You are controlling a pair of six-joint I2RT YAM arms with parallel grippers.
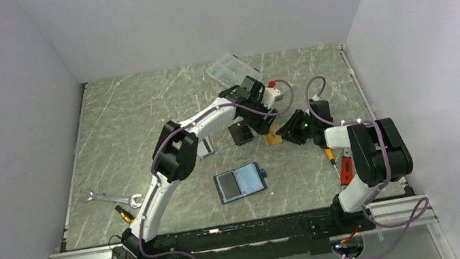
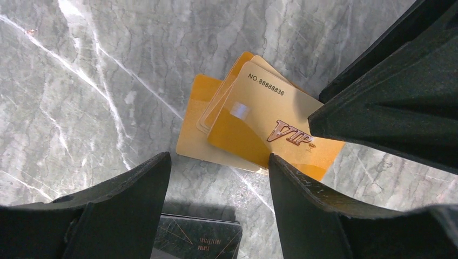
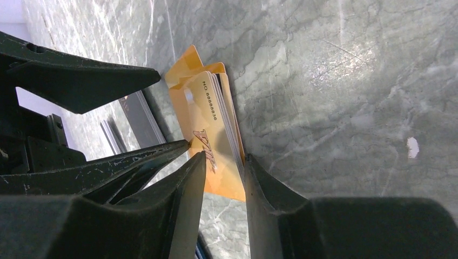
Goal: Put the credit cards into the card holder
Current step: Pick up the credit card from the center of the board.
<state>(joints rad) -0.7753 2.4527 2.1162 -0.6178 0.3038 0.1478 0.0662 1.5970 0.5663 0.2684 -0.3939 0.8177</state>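
Gold credit cards (image 2: 254, 129) pinched by right tool (image 3: 225, 159), left tool (image 2: 219, 162) crowding.

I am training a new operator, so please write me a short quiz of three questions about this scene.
1. True or false: the wallet lies open on the table.
2. What do the right arm's fingers pinch? A) a spoon B) gold cards C) a coin
3. Fill in: the left arm's fingers are ___ (open or shut).
Key: 1 true; 2 B; 3 open.
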